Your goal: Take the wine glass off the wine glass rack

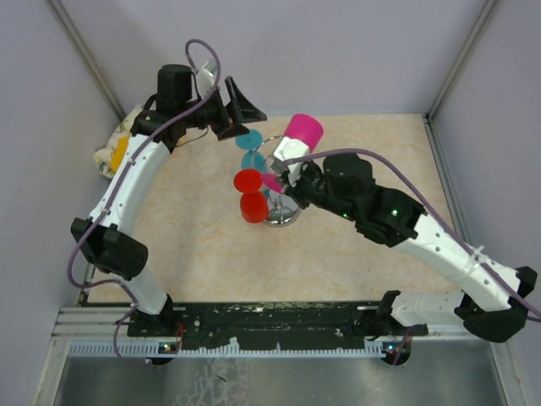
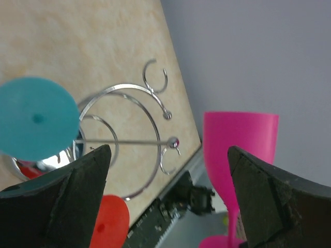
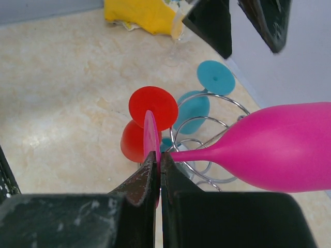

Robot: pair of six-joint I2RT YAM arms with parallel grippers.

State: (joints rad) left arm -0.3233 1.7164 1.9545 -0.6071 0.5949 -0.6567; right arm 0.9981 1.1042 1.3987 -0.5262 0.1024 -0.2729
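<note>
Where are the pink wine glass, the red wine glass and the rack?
pink wine glass (image 3: 279, 147): right wrist view, on its bowl.
red wine glass (image 3: 155, 101): right wrist view, on its round foot.
wine glass rack (image 1: 281, 216): top view, on its metal base.

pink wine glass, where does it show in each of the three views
top external: pink wine glass just above centre.
left wrist: glass right of centre.
right wrist: glass at right, foot in the right pincer.
shared landmark: chrome wine glass rack.
</note>
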